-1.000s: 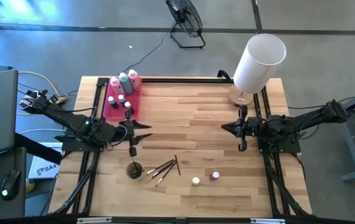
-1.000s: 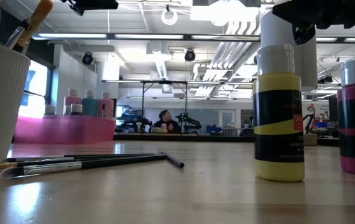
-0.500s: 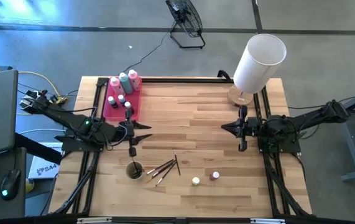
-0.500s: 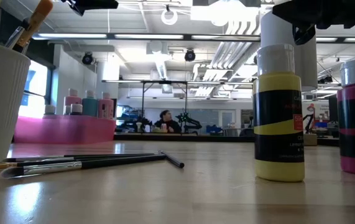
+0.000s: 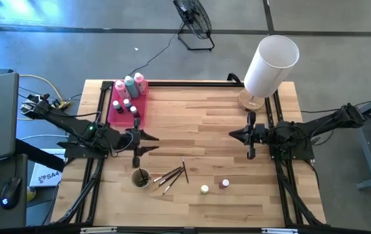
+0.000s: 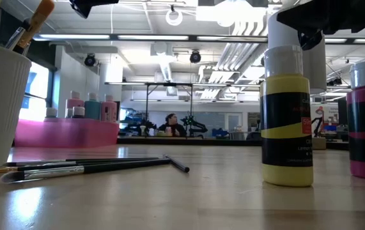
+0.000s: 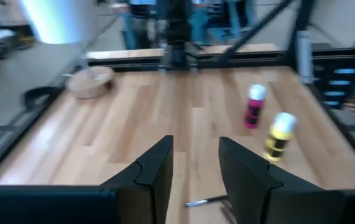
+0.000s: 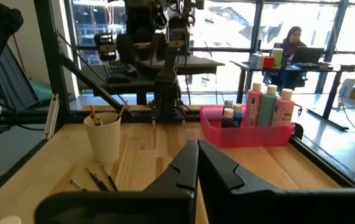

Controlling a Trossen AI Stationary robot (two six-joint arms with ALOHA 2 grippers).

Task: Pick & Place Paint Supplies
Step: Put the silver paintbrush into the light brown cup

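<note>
Lying beyond left gripper [image 7: 196, 186]: brushes [image 5: 171, 175]

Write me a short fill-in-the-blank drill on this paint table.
1. The three squeeze bottles stand in the pink ____.
2. The loose brushes lie beside the white ____.
3. The right gripper is ____, holding nothing.
4. Near the yellow paint pot stands a ____ one.

Missing words: tray; cup; shut; pink

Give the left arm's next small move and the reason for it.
Probably lower the left gripper toward the loose brushes beside the white cup. Its fingers stand apart and empty above the table, and the brushes lie flat, close by.
</note>
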